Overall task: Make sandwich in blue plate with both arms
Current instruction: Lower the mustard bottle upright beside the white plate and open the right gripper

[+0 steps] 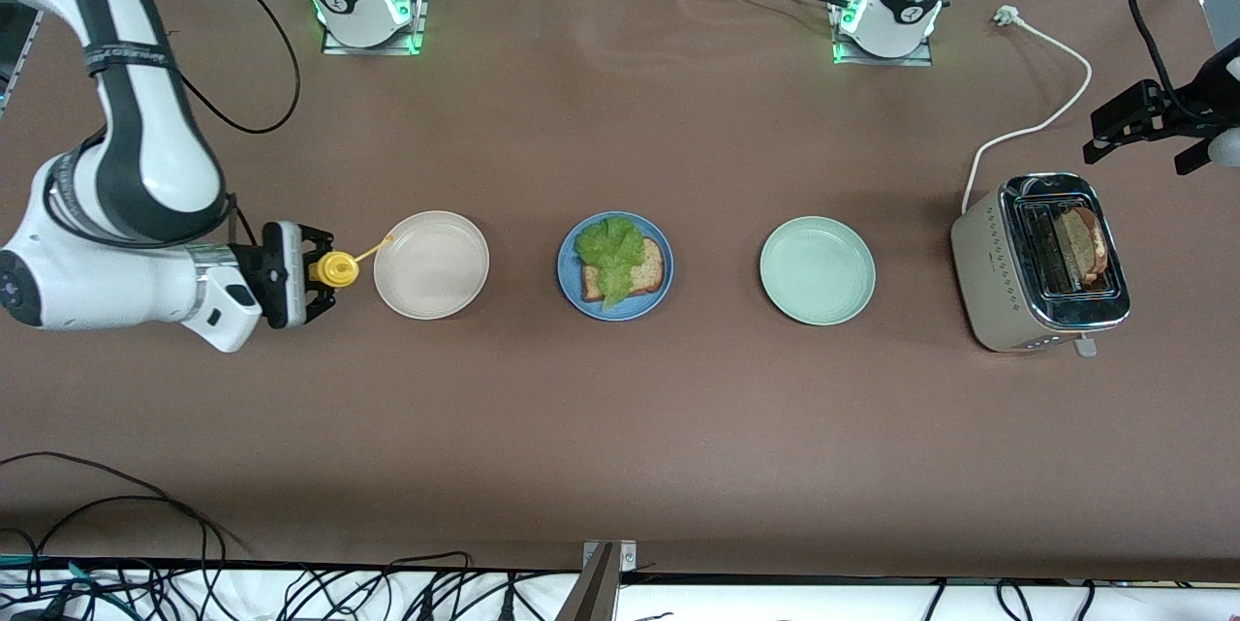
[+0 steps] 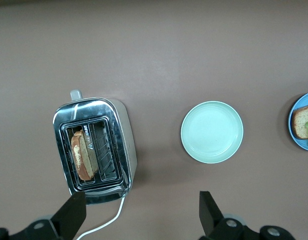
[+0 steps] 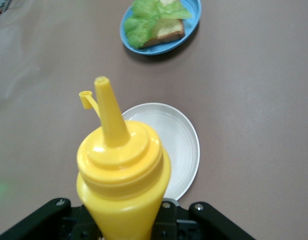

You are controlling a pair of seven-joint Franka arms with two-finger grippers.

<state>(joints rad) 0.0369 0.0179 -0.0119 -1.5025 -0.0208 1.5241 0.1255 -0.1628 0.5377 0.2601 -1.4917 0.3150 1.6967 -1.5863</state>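
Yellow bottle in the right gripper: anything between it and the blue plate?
The beige plate lies between the yellow bottle, held by the right gripper, and the blue plate. It is low and flat; carrying over it looks feasible.

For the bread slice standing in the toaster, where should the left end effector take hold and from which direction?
Grip the slice's top edge, the only part standing proud of the toaster, coming straight down from above. It stands on edge in one slot, so the fingers should close across its thin faces. The left end effector is open and likely suited.
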